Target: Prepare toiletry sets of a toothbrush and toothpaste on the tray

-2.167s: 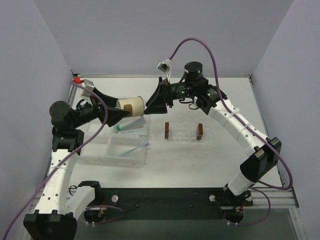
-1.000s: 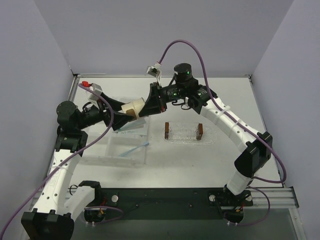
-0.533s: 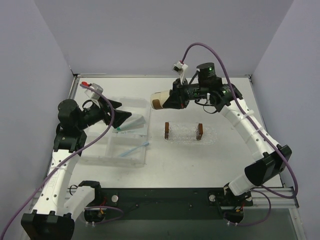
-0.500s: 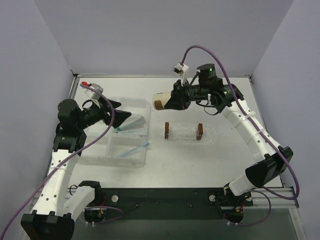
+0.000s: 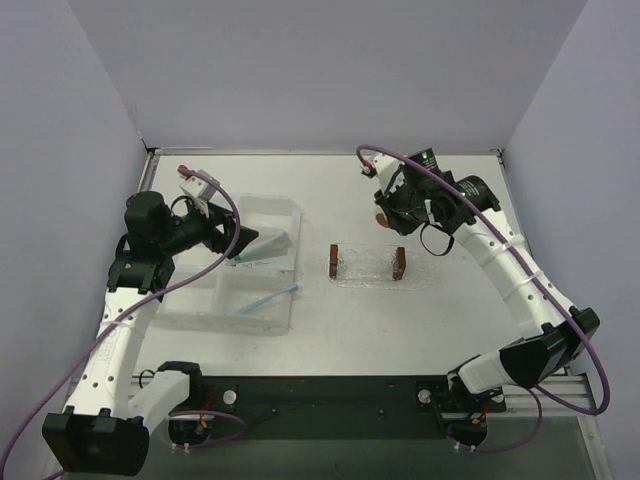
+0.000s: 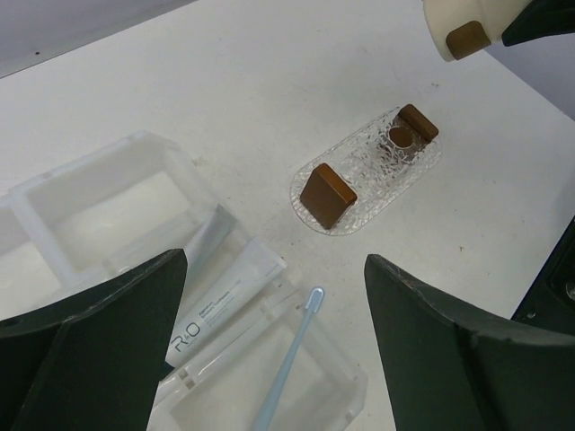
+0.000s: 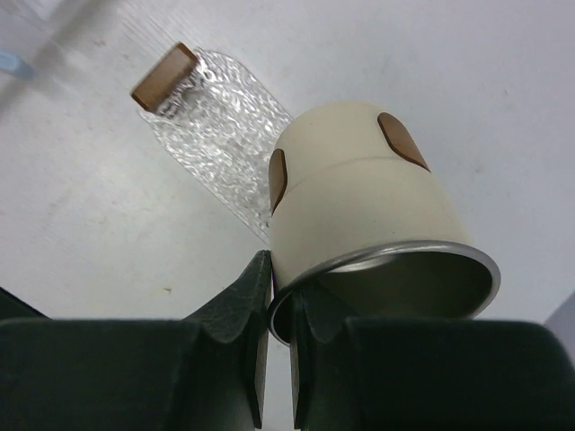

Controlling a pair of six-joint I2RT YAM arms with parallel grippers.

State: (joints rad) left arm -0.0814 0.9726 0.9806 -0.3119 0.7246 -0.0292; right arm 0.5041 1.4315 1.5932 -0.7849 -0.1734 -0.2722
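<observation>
The toothbrush (image 6: 292, 364), slim and light blue, lies in the near compartment of the clear box (image 5: 225, 300); the top view shows the toothbrush (image 5: 270, 297) there too. The toothpaste (image 6: 225, 301), a pale tube (image 5: 262, 250) with a teal cap, rests alongside the box's divider. The bumpy clear tray (image 5: 370, 268) carries two brown blocks; in both wrist views the tray (image 6: 368, 171) (image 7: 207, 126) has nothing else on it. My left gripper (image 5: 250, 242) (image 6: 274, 269) hangs open above the box. My right gripper (image 7: 278, 305) (image 5: 385, 205) is shut on the rim of a beige jar (image 7: 368, 206), behind the tray.
The beige jar has a metal cup inside and brown patches on its side; its corner shows at the top right of the left wrist view (image 6: 458, 27). The box's far compartments (image 6: 108, 206) hold nothing that I can see. Walls close in the table on three sides.
The left gripper let go of the jar and sank lower over the box, opening wide. The right arm carried the jar rightward from over the box to behind the tray.
</observation>
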